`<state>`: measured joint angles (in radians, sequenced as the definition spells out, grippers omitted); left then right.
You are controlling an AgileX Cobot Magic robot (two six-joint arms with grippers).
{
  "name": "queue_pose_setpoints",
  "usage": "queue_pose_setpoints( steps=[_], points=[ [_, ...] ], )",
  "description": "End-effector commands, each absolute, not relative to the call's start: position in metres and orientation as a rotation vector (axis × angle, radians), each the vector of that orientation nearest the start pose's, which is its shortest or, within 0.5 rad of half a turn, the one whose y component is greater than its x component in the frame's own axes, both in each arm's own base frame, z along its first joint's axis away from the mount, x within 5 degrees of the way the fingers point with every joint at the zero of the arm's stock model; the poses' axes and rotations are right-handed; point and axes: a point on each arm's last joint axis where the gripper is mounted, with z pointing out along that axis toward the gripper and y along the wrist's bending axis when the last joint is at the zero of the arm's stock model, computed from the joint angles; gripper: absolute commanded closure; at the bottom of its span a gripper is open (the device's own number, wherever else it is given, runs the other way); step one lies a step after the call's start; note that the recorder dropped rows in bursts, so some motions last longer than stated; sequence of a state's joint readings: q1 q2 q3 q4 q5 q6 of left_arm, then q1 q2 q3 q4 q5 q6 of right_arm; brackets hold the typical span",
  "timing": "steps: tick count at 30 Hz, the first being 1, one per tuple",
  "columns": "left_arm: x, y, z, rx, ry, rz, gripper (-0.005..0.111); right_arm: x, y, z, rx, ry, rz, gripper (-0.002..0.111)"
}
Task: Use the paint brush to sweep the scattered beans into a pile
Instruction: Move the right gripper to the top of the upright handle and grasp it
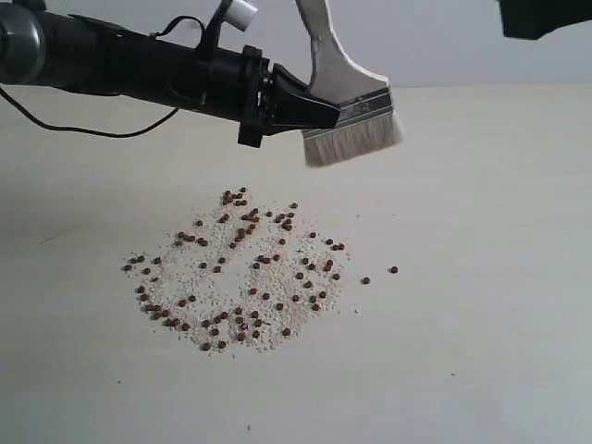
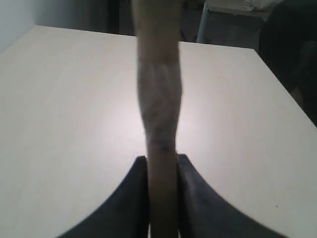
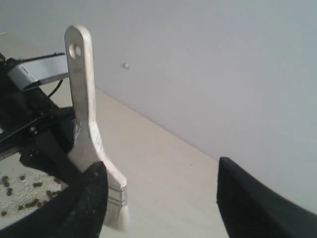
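The paint brush hangs in the air above the table, behind the beans, with its off-white bristles pointing down and its handle running up out of the exterior view. My left gripper is shut on the brush just above the silver ferrule. In the left wrist view the pale handle sits pinched between the two dark fingers of the left gripper. My right gripper stands open and empty beside the brush, not touching it. The reddish-brown beans lie scattered among whitish crumbs.
The pale table stretches bare round the bean patch. Two stray beans lie to the right of the patch. A dark part of the right arm shows at the top right corner. A black cable trails under the left arm.
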<state>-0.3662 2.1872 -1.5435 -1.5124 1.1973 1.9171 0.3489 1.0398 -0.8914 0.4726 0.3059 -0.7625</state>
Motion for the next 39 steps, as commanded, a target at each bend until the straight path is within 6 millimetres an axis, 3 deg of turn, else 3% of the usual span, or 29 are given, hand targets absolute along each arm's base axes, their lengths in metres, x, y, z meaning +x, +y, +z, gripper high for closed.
queue_pose_setpoints(
  steps=[1, 5, 8, 13, 16, 20, 24, 32, 39],
  points=[
    [0.398, -0.213, 0.202, 1.297, 1.497, -1.218, 0.107, 0.227, 0.101, 0.342, -0.728, 1.861, 0.239, 0.050],
    [0.401, -0.203, 0.202, 1.260, 1.556, -1.233, 0.107, 0.247, 0.110, 0.328, -0.760, 1.887, 0.249, 0.050],
    [0.401, -0.203, 0.202, 1.260, 1.556, -1.234, 0.107, 0.263, 0.123, 0.336, -0.806, 1.815, 0.338, 0.050],
    [0.401, -0.203, 0.203, 1.259, 1.552, -1.232, 0.107, 0.300, 0.109, 0.345, -0.789, 1.735, 0.551, 0.050],
    [0.402, -0.204, 0.203, 1.259, 1.550, -1.231, 0.107, 0.314, 0.099, 0.336, -0.873, 1.688, 0.689, 0.050],
    [0.400, -0.205, 0.202, 1.266, 1.558, -1.237, 0.107, 0.334, 0.091, 0.316, -0.978, 1.580, 1.010, 0.050],
    [0.395, -0.209, 0.197, 1.329, 1.602, -1.241, 0.107, 0.359, 0.094, 0.290, -0.989, 1.583, 1.044, 0.050],
    [0.381, -0.227, 0.191, 1.468, 1.596, -1.234, 0.107, 0.373, 0.097, 0.262, -0.988, 1.583, 1.055, 0.050],
    [0.371, -0.241, 0.190, 1.532, 1.554, -1.236, 0.107, 0.366, 0.126, 0.257, -1.084, 1.534, 1.086, 0.050]
  ],
)
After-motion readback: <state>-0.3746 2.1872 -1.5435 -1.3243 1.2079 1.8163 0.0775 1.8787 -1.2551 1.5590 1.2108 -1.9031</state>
